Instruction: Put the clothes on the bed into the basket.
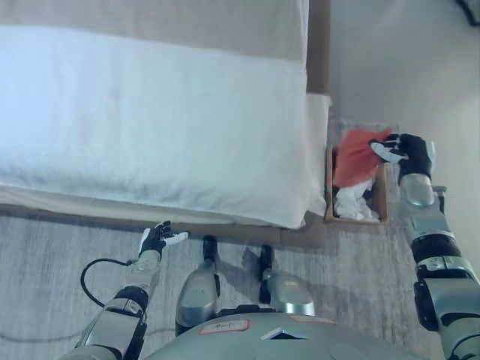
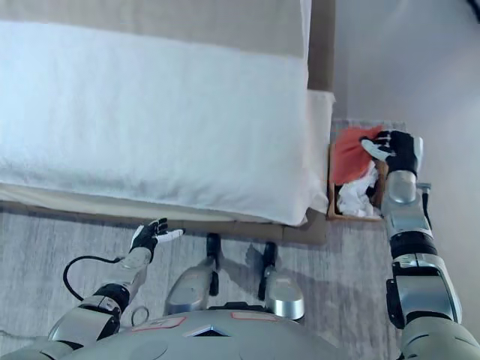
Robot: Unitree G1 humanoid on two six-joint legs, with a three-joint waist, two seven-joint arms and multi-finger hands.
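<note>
Reaching over the basket, the right hand sits at its far right corner, fingers curled onto the edge of a red-orange garment. That garment hangs from the hand over the upper half of the basket; a white garment is bunched below it, touching it. The basket is a rectangular brown container — low-walled — standing on the wood-grain floor just beside the bed's corner. The bed carries a smooth white duvet with a soft, slightly fuzzy surface, draped over the side. The left hand hangs low beside the bed's near edge, fingers straight and relaxed, holding nothing.
</note>
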